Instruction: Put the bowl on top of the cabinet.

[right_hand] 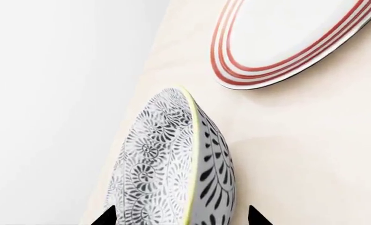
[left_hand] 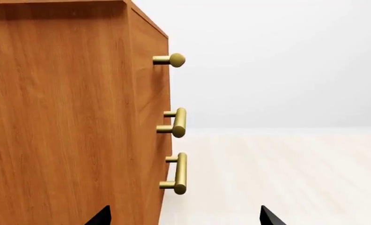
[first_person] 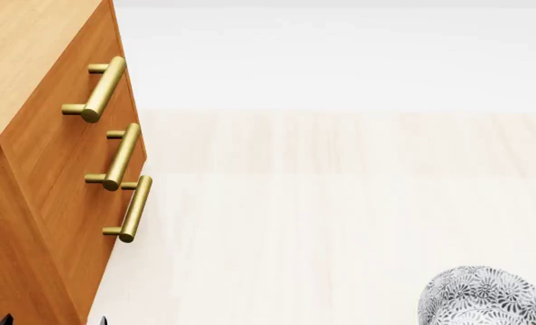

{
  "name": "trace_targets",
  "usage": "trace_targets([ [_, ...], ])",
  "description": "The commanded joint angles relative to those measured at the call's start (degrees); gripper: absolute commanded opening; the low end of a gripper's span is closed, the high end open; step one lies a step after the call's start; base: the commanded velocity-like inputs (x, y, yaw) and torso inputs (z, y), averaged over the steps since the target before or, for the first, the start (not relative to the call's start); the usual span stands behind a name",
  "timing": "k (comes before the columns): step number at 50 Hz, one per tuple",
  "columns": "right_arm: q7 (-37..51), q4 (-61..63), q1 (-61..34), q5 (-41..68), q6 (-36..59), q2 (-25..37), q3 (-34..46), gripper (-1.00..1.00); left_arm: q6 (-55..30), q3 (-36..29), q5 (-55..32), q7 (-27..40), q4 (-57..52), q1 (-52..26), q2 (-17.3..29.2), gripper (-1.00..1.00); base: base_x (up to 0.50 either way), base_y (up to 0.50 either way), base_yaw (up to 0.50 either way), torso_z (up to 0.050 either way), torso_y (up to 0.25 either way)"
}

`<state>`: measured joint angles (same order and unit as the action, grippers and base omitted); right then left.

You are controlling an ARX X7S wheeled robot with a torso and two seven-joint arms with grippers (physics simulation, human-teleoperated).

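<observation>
The bowl (first_person: 486,298), white with a dense grey-black floral pattern, shows at the lower right edge of the head view on the pale floor. In the right wrist view the bowl (right_hand: 173,164) is seen edge-on, its pale rim running between the two black fingertips of my right gripper (right_hand: 180,216). That gripper is open, with one tip outside the bowl's wall and the other over its inner side. The orange-brown cabinet (first_person: 33,169) stands at the left, lighter top and three brass handles showing. My left gripper (left_hand: 185,216) hangs open beside the cabinet (left_hand: 60,117), holding nothing.
A flat white plate with red rings (right_hand: 285,37) lies on the floor just beyond the bowl. The brass handles (left_hand: 178,123) stick out from the cabinet front near my left gripper. Pale floor (first_person: 340,203) stretches between cabinet and bowl.
</observation>
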<state>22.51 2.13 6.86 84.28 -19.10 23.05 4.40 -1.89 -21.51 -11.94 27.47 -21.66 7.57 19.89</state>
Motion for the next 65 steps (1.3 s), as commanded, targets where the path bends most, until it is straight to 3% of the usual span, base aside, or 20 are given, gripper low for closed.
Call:
trace_targets([
  [1,-1.0,-2.0,-1.7,-0.5,0.8,-0.4,0.1,1.0,0.1,0.5,1.9,0.6,0.2,0.0,-0.4,1.0,0.0,0.0,0.0,0.0,0.0],
  [65,-0.6,-6.4,-4.7,-0.4,1.9,-0.7,1.1,1.0,0.5,-0.3,1.5,1.5,-0.1,-0.1,0.5,1.0,0.0,0.0,0.0,0.0,0.0],
])
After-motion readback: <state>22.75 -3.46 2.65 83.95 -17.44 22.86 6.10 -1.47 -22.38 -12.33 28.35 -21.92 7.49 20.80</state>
